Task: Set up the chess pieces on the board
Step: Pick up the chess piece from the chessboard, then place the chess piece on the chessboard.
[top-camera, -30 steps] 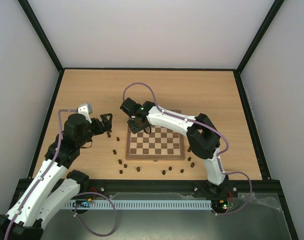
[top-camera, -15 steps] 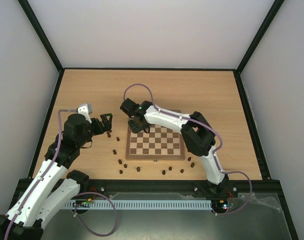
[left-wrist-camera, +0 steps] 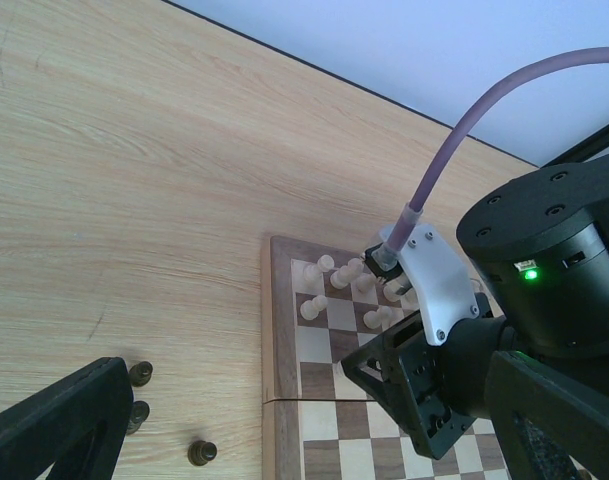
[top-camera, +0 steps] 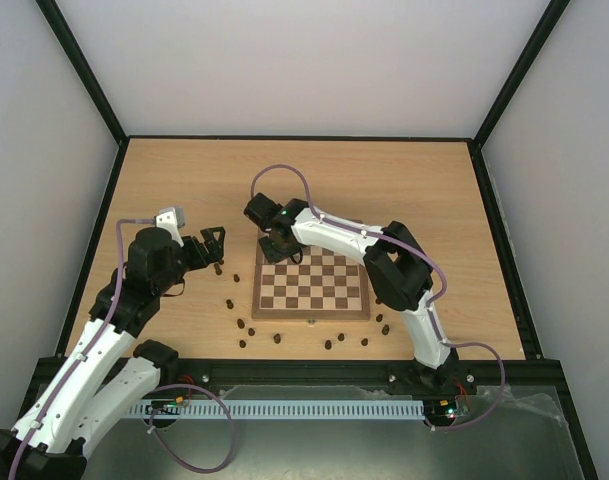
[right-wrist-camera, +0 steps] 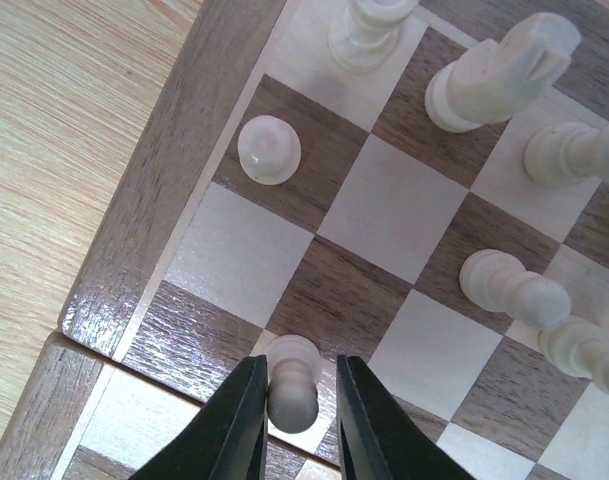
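Note:
The board (top-camera: 311,315) lies mid-table, with cream chess pieces (left-wrist-camera: 324,290) standing in its far left corner. My right gripper (right-wrist-camera: 296,400) reaches down over that corner. Its jaws straddle a cream pawn (right-wrist-camera: 293,358) that stands upright near the board's left rim (right-wrist-camera: 174,180). One finger touches the pawn and a thin gap shows at the other. Another cream pawn (right-wrist-camera: 269,150) and a knight (right-wrist-camera: 494,75) stand farther off. My left gripper (top-camera: 216,247) hovers open left of the board, above dark pieces (top-camera: 219,268) on the table, holding nothing.
More dark pieces (top-camera: 277,337) are scattered on the table along the board's left and near sides, two of them (left-wrist-camera: 140,373) close to my left finger. The right arm (top-camera: 334,235) stretches across the board's far edge. Black frame posts and pale walls enclose the table.
The right gripper's jaws have drawn in around the cream pawn, and the right arm has shifted slightly. The left arm has not moved.

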You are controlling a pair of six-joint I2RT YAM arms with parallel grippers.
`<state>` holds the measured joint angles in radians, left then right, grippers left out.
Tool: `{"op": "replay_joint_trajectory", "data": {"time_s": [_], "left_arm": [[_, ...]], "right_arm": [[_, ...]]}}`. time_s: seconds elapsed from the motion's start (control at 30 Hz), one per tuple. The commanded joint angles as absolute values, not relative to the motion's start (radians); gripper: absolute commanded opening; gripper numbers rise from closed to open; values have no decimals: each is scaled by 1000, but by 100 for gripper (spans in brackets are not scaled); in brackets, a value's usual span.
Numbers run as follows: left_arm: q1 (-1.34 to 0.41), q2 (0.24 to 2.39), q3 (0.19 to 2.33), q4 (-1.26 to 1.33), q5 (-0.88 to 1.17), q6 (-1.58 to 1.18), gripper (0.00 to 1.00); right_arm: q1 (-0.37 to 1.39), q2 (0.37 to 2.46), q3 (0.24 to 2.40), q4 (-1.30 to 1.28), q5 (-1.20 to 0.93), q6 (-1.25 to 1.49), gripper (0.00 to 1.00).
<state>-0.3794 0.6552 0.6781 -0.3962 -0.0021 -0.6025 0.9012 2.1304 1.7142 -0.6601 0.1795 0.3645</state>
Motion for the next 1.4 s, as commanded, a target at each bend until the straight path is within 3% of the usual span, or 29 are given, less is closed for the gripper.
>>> {"op": "replay_joint_trajectory", "data": {"time_s": [0.0,0.13,1.37], "left_arm": [[-383,655,695,-401,-12,-596,99],[-383,654,695,-400,-12,-596,100],[-384,657,696,-400,-15,-594,100]], "right_arm": [[896,2157,1741,-701,163,354,17],[885,2160,1747,-697,169,355,12],[824,2214,1845,-698,170,342,14]]}}
